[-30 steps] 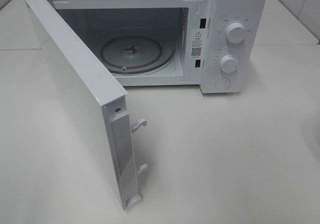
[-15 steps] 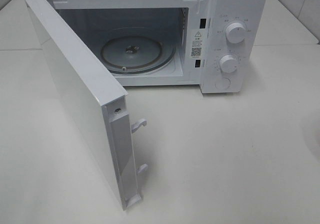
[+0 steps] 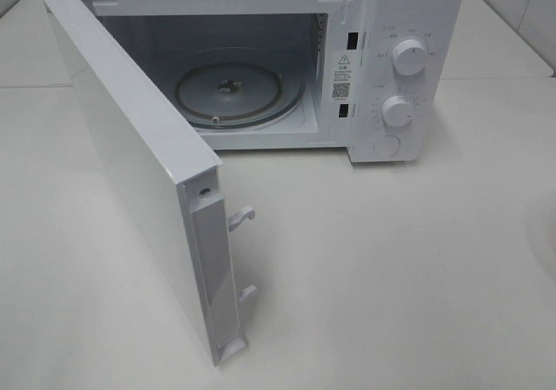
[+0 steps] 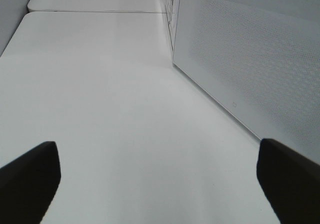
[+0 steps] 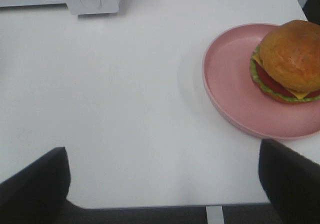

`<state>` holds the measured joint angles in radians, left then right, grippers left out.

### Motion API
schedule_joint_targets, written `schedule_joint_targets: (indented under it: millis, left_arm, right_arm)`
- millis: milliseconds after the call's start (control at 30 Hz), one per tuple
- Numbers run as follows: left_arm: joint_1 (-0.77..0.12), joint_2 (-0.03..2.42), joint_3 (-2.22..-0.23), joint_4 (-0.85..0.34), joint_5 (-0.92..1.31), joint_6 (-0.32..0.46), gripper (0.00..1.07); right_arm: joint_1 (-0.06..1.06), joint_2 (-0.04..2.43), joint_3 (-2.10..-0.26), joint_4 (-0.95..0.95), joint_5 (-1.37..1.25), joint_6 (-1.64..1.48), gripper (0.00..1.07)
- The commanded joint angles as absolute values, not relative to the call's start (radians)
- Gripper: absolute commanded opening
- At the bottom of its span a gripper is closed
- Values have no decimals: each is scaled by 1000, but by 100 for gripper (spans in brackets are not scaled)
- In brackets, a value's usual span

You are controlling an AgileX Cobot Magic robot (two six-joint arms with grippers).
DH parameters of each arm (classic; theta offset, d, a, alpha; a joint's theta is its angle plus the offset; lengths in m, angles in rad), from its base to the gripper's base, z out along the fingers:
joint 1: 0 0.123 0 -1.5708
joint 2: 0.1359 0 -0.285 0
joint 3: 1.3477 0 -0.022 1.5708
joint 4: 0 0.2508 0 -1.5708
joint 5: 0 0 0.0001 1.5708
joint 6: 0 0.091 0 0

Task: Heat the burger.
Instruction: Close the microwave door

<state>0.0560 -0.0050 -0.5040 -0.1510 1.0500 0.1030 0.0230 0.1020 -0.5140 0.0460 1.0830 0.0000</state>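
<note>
Exterior high: microwave (image 3: 261,69) on white table (image 3: 391,277), door (image 3: 139,173) swung wide to its left, glass turntable (image 3: 230,90) bare inside. Left gripper (image 4: 160,184) spread wide, empty, beside the door. Right gripper (image 5: 162,179) spread wide, empty; burger (image 5: 289,59) on pink plate (image 5: 235,84), right of microwave.

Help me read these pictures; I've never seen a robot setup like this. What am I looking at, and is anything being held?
It is a two-armed robot filmed by three cameras. The high view looks down at a white microwave with its door swung open and a glass turntable inside. The other two cameras sit on the wrists. The left gripper stands open above the bare table, beside the door. The right gripper is open too; its view shows the burger lying on a pink plate. Nothing is held.
</note>
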Motion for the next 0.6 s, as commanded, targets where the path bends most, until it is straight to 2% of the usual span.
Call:
schedule_joint_targets:
  millis: [33,167,600]
  left_arm:
    - [60,-20,-500,-154,1037,96,100]
    - [60,-20,-500,-154,1037,96,100]
    - [60,-20,-500,-154,1037,96,100]
  right_arm:
    - [26,40,-500,79,1057,-45,100]
    - [26,-27,-501,87,1058,-81,100]
    - [26,-23,-501,90,1058,-82,100]
